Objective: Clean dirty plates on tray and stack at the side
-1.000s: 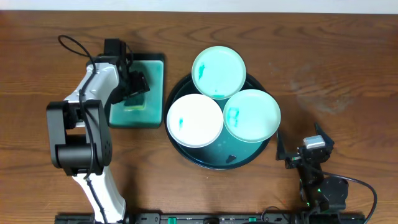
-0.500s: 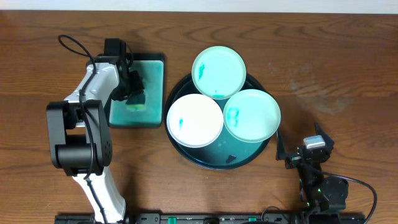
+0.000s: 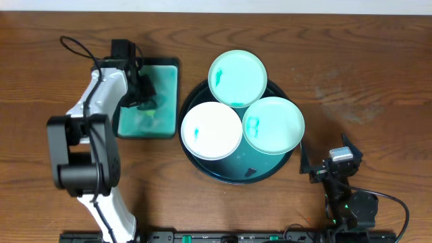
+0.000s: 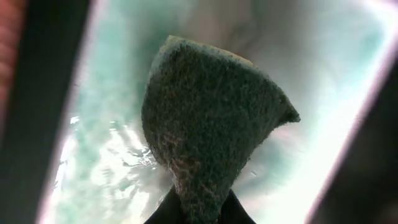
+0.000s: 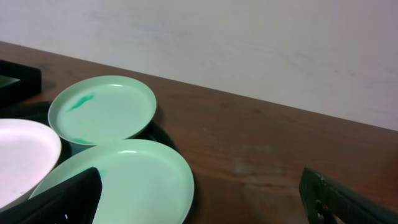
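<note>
Tray (image 3: 228, 170): round, black-rimmed, glossy teal inside, sitting mid-tabletop (image 3: 364, 61). The overhead view shows it whole. The right wrist view catches only a dark sliver of rim under the plates.
Left arm (image 3: 101, 101): white and black, reaching from the near edge out over the sponge dish. It shows in the overhead view only.
Sponge dish (image 3: 167, 101): green rectangle just left of the tray. The left wrist view shows its pale, wet, shiny floor up close.
Plates: three, all on the tray, with edges meeting. The far plate (image 3: 237, 77) is mint with a teal smear and overhangs the tray's far rim. The white plate (image 3: 211, 131) sits on the left with a small smear. The right plate (image 3: 273, 125) is mint, smeared near its left edge. From the right wrist view the smear on the right plate does not show.
Right pincer (image 5: 199, 180): fingers wide apart with nothing between them, well above the tabletop just right of the tray.
Left pincer (image 3: 145, 101): clamped on the sponge, above the dish.
Sponge (image 4: 205, 124): dark green, coarse, bunched into a wedge and pinched at its lower end. It is plain in the left wrist view and mostly hidden from overhead.
Dark scrap (image 3: 250, 172): on the tray's bare near part, too small to identify.
</note>
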